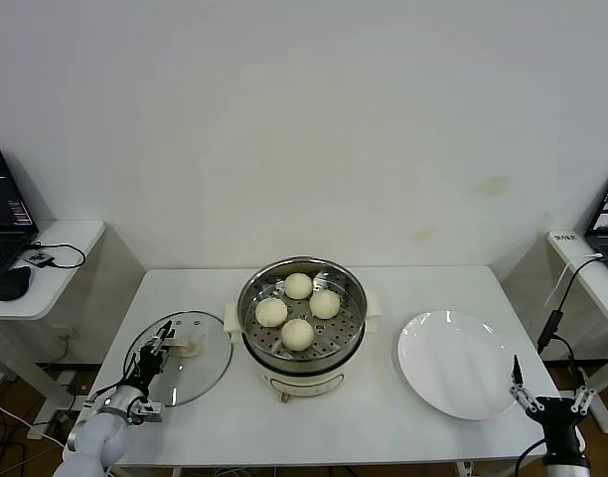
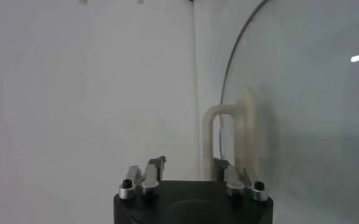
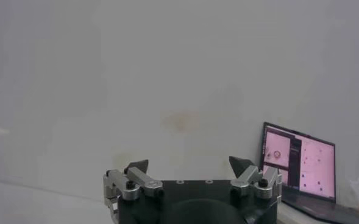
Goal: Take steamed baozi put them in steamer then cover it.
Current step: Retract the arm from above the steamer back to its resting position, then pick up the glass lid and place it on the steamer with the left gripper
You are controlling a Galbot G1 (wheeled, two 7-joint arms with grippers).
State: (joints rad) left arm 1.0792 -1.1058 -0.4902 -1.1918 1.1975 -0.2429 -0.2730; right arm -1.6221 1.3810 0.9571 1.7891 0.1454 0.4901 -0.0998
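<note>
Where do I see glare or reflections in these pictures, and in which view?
Head view: small bright glints on the glass cover and on the steamer's shiny rim. Left wrist view: one white streak of reflected light on the cover's glass, beyond the left gripper. Right wrist view: only a glowing laptop screen, no glare.

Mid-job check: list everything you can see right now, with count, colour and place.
steamed baozi: four, cream-white, in the steamer
steamer: one, steel, table centre
cover: one, clear glass, flat on the table left of the steamer
plate: one, white, right of the steamer
table: one, white
laptops: two, on side tables left and right
left gripper: over the cover, fingers open beside its handle
right gripper: open, off the table's right corner
</note>
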